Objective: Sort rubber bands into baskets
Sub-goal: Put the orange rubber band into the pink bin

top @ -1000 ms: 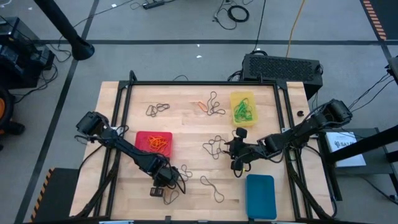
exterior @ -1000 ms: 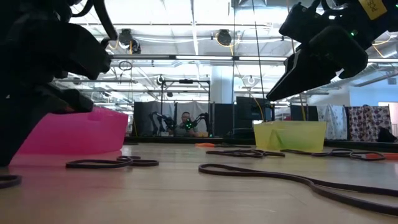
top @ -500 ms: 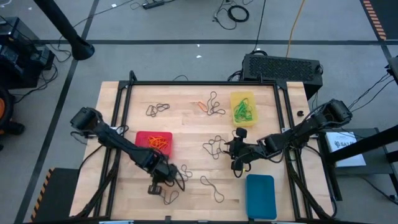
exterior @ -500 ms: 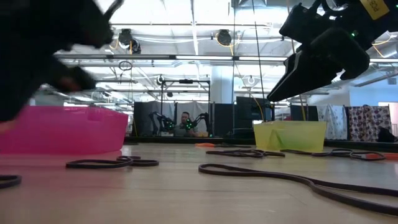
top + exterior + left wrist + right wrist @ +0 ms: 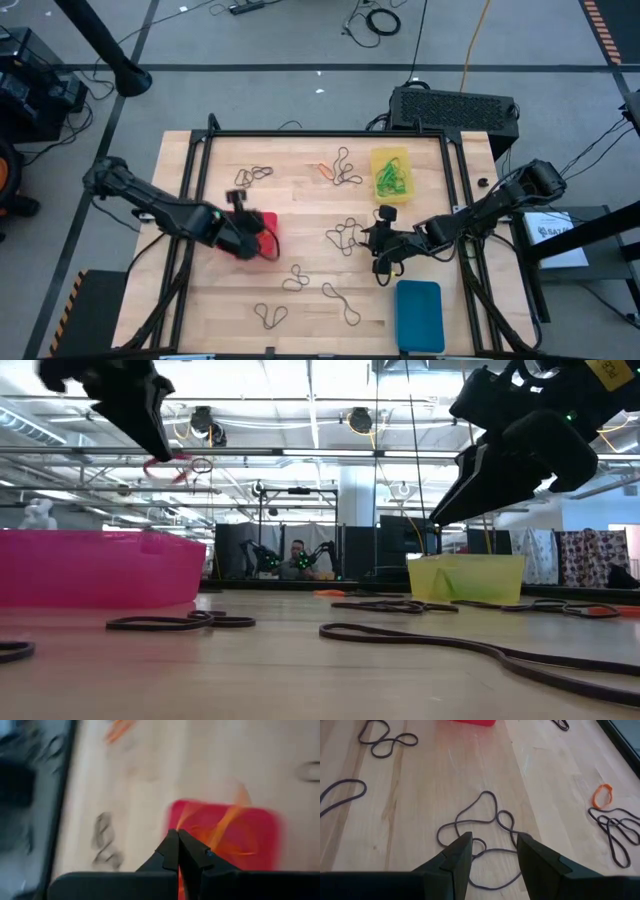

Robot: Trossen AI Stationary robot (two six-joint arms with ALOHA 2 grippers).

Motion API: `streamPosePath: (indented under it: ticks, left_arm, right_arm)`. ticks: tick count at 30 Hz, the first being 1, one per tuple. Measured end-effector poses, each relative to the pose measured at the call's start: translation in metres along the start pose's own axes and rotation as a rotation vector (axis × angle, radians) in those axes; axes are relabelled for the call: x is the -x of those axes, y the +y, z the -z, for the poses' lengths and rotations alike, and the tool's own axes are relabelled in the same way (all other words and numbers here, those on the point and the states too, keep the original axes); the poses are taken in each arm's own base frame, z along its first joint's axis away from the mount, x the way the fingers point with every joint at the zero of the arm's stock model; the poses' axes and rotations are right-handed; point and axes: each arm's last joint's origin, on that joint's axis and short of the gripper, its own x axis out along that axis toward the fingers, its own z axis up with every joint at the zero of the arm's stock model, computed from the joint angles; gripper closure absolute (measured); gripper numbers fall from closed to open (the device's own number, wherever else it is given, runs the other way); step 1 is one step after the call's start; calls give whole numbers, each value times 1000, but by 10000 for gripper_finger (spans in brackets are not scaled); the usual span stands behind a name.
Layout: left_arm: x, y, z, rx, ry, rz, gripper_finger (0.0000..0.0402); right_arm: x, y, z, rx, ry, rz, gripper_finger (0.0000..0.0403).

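High view: wooden table point(image 5: 310, 200) carrying red basket point(image 5: 262, 222) near its left edge, left gripper point(image 5: 243, 222) hovering above. Low view: its closed fingers pinching an orange-red rubber band point(image 5: 168, 468), risking a snag on release. Right wrist view: right gripper point(image 5: 492, 851) gaping, empty. No writing readable

Bright overhead light; left wrist view motion-blurred.
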Motion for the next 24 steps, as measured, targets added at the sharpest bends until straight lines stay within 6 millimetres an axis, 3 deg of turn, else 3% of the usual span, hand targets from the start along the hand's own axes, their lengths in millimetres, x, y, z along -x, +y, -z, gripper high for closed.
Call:
streamPosePath:
  ticks: [4, 13, 18, 24]
  left_arm:
    - [-4, 19, 9, 105, 76, -69, 400]
    - [-33, 22, 23, 151, 233, 26, 397]
    - [-39, 20, 18, 174, 220, 158, 359]
    - [-44, 30, 17, 180, 220, 93, 303]
  right_arm:
    - [0, 0, 0, 20, 1, 1, 255]
    - [-3, -3, 11, 66, 18, 16, 255]
    - [-8, -11, 19, 52, 30, 42, 255]
    - [-12, -19, 18, 19, 22, 65, 255]
